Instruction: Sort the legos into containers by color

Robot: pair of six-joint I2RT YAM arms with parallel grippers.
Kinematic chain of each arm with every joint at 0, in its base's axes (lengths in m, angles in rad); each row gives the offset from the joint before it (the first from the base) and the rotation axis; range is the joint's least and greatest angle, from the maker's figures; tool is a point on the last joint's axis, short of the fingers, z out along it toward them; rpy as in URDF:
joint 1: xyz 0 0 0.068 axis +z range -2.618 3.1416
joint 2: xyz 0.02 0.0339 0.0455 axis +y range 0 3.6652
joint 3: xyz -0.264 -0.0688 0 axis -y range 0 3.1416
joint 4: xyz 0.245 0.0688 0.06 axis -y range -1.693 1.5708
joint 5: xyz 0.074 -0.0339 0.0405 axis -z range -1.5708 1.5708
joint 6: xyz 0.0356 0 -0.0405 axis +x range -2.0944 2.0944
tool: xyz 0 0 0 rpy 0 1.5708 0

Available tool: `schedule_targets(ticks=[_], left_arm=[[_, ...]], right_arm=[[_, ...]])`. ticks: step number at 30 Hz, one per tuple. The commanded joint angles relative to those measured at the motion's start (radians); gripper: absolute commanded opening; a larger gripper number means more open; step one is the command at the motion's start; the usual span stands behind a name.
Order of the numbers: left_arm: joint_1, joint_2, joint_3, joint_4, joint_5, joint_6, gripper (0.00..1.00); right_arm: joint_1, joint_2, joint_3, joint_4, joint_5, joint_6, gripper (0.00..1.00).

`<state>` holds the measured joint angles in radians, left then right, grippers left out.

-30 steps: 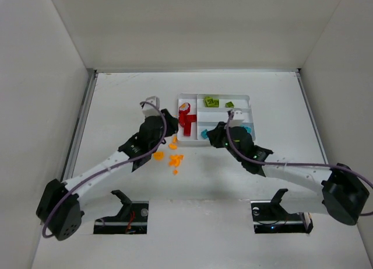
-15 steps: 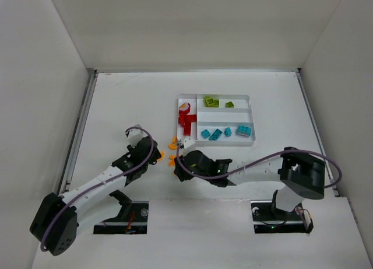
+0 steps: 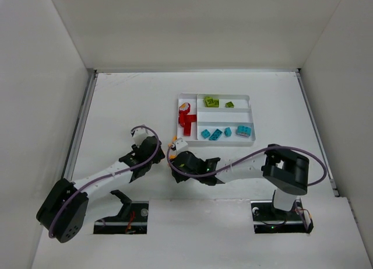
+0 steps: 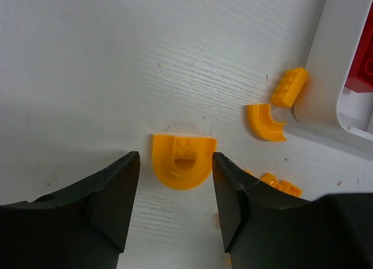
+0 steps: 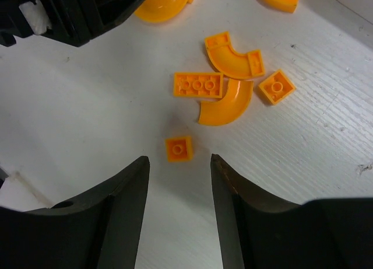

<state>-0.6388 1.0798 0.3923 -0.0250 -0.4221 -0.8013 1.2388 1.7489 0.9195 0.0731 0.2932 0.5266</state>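
**kit:** Both arms dropped back from the tray since a second ago. They were up beside the tray's left edge and over the teal section, now they're down at the orange pile, and the right one's jaws went from pinched to apart. Why?

**mo:** Orange is all that's still loose, I reckon. The small orange plastic lego bricks lie scattered on the white table just in front of the white plastic tray. The red bricks are in its tall narrow section, the lime green bricks in the top long one and the teal bricks in the bottom one. I can't see anything in the middle long section, so my guess is that's orange's home.

**kit:** And the grippers?

**mo:** The left gripper has its jaws wide, 1 on each side of an orange half-round brick, not touching it. The right gripper has its jaws apart too, straddling 1 tiny square orange brick. Neither holds anything. It looks like each has lined up on its own piece so both can grab at once.

**kit:** Any trouble spots?

**mo:** They're working close together, since the left's black finger pokes into the right wrist view. Also, 1 stubby orange brick sits right against the tray's outer wall, which could be awkward to pinch.
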Motion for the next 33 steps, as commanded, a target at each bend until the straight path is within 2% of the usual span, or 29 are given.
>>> schedule_targets(ticks=[1,9,14,21,24,27,33], left_arm=[[0.009,0.000,-0.018,0.042,0.000,0.011,0.50],[0.014,0.012,-0.033,0.069,0.017,0.002,0.50],[0.020,-0.015,-0.049,0.071,0.029,-0.003,0.50],[0.020,-0.029,-0.056,0.071,0.045,-0.004,0.50],[0.021,-0.017,-0.053,0.077,0.045,0.002,0.50],[0.021,-0.003,-0.050,0.086,0.045,0.005,0.50],[0.017,0.015,-0.044,0.091,0.040,0.008,0.49]], right_arm=[[0.009,0.021,0.048,-0.009,0.023,-0.016,0.51],[0.011,0.077,0.099,-0.051,0.044,-0.023,0.42],[0.020,0.078,0.108,-0.076,0.086,-0.019,0.25],[0.012,-0.165,-0.033,-0.049,0.106,0.012,0.24],[-0.089,-0.290,-0.105,-0.021,0.093,0.001,0.24],[-0.222,-0.347,-0.123,-0.015,0.086,-0.025,0.24],[-0.511,-0.290,-0.045,0.011,0.070,-0.079,0.24]])
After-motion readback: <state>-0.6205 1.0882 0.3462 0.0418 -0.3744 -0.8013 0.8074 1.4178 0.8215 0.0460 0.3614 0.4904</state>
